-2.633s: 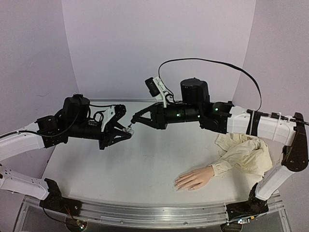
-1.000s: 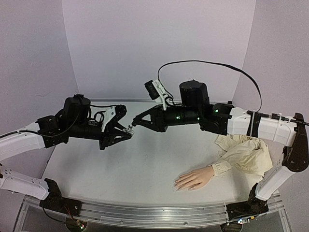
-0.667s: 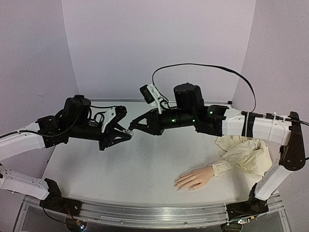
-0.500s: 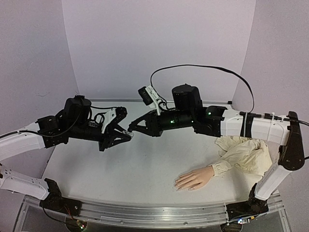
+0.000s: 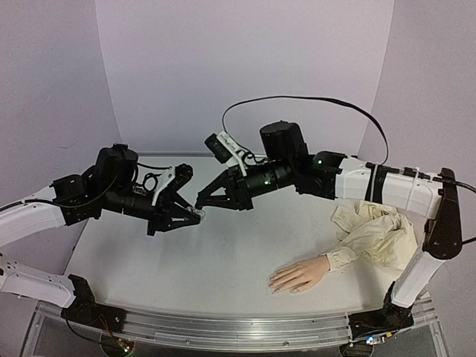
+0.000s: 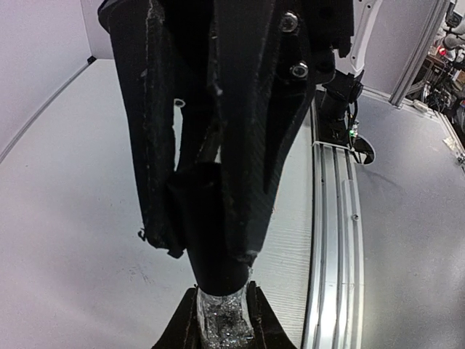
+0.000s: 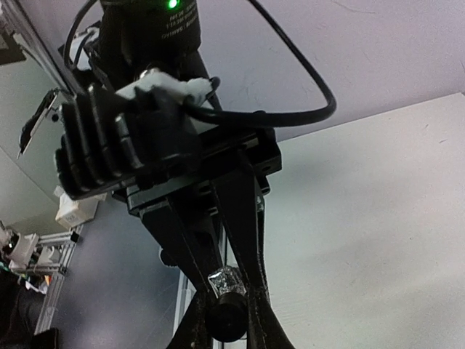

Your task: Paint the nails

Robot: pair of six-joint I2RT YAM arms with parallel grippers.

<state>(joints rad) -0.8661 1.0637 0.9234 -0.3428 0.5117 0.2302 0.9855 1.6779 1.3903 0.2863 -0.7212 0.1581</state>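
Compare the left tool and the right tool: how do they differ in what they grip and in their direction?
The left tool is shut on the polish bottle, at its clear glass body; the right tool is shut on the black cap. The left tool points toward the right, the right tool toward the left. Both are shut and meet tip to tip in the air above the table.

The left gripper [image 5: 195,215] and right gripper [image 5: 201,201] meet above the surface's [image 5: 186,275] left-centre, a bottle [image 6: 221,320] between them. The mannequin hand [image 5: 297,275] lies near-right, its sleeve [image 5: 379,234] behind.
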